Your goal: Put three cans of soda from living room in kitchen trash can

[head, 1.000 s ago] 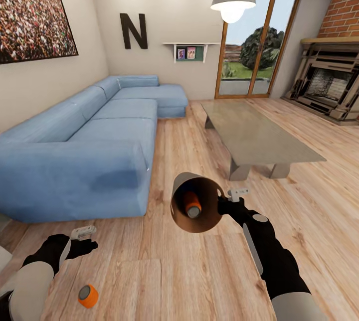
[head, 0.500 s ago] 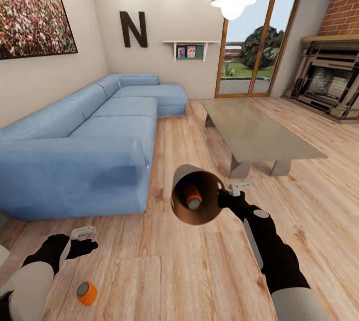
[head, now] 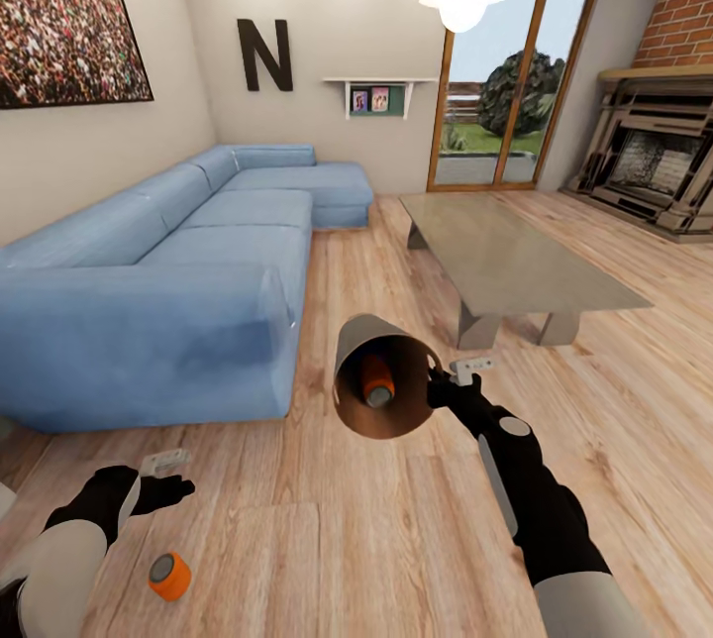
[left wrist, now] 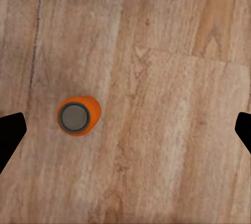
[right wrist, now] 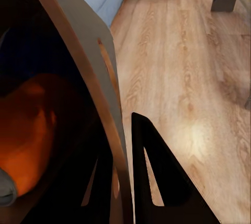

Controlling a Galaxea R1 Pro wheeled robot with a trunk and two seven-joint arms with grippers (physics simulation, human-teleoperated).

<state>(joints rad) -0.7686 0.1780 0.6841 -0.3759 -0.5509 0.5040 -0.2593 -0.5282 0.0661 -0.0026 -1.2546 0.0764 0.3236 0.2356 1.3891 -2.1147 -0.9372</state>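
Black wall letter N. Right tool pinches the tash can rim (mouth toward camera); left tool wide above an upright orange can.

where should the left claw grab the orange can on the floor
Grip the orange can around its round side wall, coming straight down from above. It stands upright on the wood floor with its grey top facing the left wrist camera and bare floor all around, so the open left claw can likely straddle it. The can sits off centre between the fingers; shift over first.
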